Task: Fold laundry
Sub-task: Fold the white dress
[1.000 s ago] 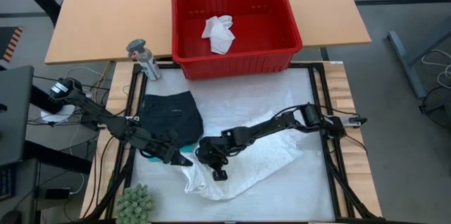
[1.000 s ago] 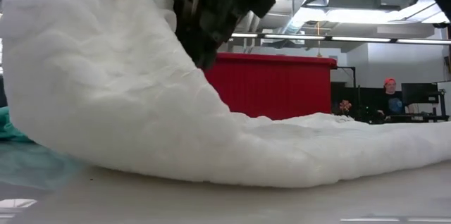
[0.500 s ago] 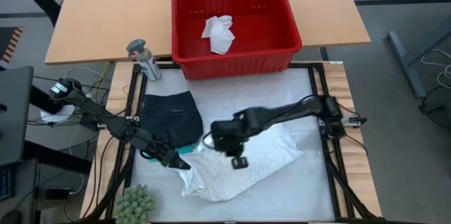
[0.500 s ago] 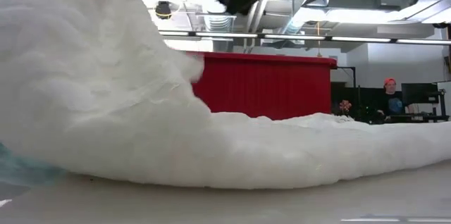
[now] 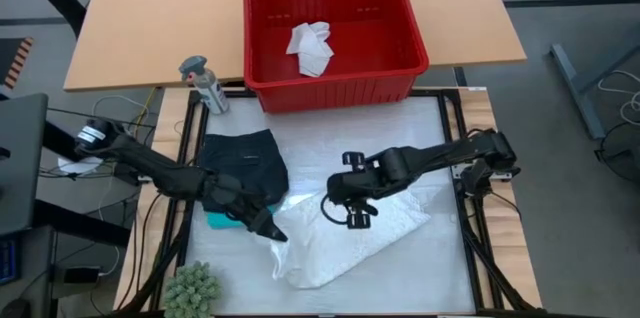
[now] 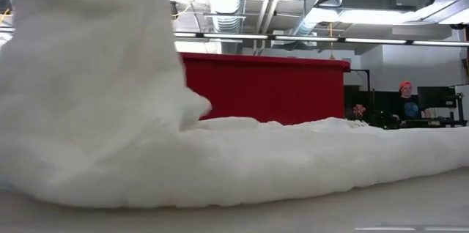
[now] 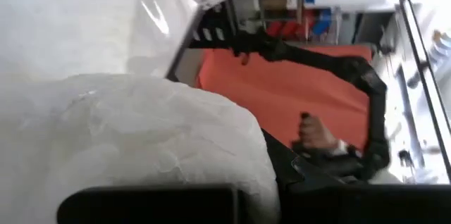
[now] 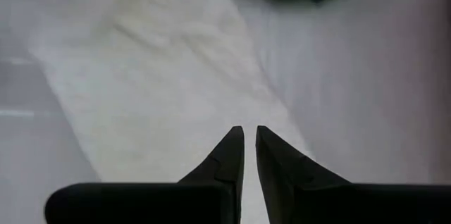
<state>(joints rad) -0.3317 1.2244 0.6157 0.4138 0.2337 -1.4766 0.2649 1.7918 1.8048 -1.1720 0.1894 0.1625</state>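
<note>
A white fluffy garment [image 5: 375, 233] lies across the middle of the white mat; in the low view its left part stands up as a tall fold [image 6: 88, 79]. My left gripper [image 5: 268, 230] is shut at the garment's left edge, and the cloth [image 7: 141, 132] fills the left part of its wrist view and hides part of the fingers. My right gripper [image 5: 350, 218] hangs slightly open above the garment's middle with nothing between its tips [image 8: 249, 136]; the cloth [image 8: 162, 76] shows far below them. Black shorts [image 5: 240, 163] lie flat at the left. A teal garment [image 5: 213, 220] peeks out under my left arm. My left gripper has the white garment by its left edge [image 5: 278, 238], coming nearly level from the table's left. The cloth itself hides the fingers, so the kind of hold cannot be told. That end stands raised, and the rest of the garment lies on the mat.
A red basket [image 5: 340, 90] stands at the far edge with one white cloth [image 5: 310, 48] in it. A spray bottle [image 5: 203, 83] stands far left and a green fuzzy plant [image 5: 190, 288] near left. Bare mat [image 5: 430, 273] lies near right. A person sits far behind.
My right gripper has risen off the garment's near-left part, gone toward the table's right and far edges, and tipped to point more steeply down. My left gripper has moved a little toward the right with the garment's left edge. That raised end now stands steeper.
</note>
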